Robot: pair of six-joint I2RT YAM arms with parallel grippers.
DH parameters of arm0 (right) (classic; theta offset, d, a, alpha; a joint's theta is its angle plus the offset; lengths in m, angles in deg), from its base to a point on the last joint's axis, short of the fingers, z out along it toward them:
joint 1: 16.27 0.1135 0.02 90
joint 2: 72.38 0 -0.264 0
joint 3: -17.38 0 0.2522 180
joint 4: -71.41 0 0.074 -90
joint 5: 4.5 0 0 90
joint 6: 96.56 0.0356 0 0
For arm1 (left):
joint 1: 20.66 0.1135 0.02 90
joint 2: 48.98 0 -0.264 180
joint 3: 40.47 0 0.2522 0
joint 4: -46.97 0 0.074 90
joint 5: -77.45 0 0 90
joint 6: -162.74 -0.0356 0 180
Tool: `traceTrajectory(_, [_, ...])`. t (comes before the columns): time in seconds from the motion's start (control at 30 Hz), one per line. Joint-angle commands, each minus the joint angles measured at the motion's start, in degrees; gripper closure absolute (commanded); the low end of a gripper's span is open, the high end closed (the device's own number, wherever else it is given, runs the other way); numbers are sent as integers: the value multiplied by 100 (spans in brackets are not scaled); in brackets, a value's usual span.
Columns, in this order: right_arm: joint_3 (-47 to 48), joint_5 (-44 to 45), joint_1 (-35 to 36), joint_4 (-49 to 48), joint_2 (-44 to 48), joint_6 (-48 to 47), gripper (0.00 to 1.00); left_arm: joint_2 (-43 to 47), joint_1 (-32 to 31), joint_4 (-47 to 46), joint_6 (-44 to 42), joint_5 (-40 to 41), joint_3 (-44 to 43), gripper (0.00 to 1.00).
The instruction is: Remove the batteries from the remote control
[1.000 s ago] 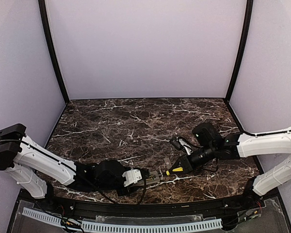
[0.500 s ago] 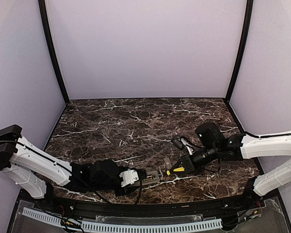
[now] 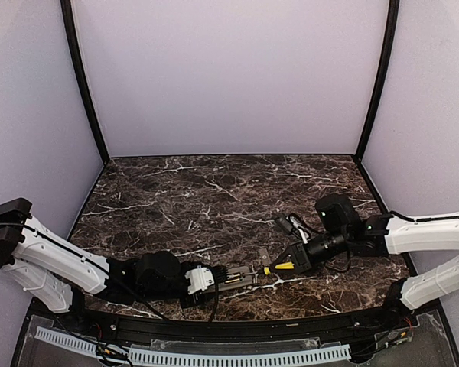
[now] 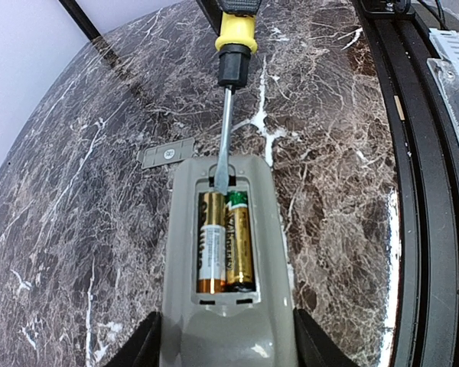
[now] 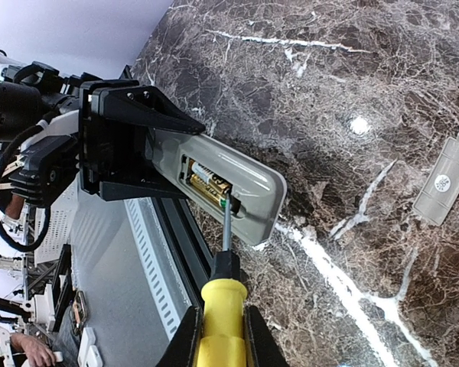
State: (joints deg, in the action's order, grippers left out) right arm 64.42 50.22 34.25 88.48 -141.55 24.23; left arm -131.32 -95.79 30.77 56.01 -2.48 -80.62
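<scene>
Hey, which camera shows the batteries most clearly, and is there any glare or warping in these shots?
Left wrist view: sharpest, the batteries crisp in the remote control, though the black rail bows from lens distortion. Right wrist view: a bright glare spot on the table; batteries small but visible. Top external view: even light, batteries tiny but just visible.

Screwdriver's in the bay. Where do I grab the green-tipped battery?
By its end nearest the screwdriver tip, from above, probably after levering that end up. The green-tipped battery lies flush beside the other battery in the bay of the remote control, so its long sides are walled in; only a raised end offers purchase.
</scene>
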Motion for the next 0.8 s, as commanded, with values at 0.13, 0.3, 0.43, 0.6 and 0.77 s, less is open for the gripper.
traceTrajectory(0.13, [-55,-664,19,-1116,205,61,100,254,-54,-1253,-168,-233,-149,100])
traceTrajectory(0.3, [-157,-679,3,-1213,326,85,100,296,-54,-1402,-219,-195,-153,100])
traceTrajectory(0.43, [-198,-723,-40,-1294,405,108,100,319,-54,-1498,-235,-179,-140,100])
traceTrajectory(0.6, [-172,-872,-69,-1618,364,244,100,308,-54,-1826,-199,-213,-63,100])
traceTrajectory(0.77, [-180,-936,-73,-1839,306,315,100,269,-54,-2069,-186,-223,-75,100])
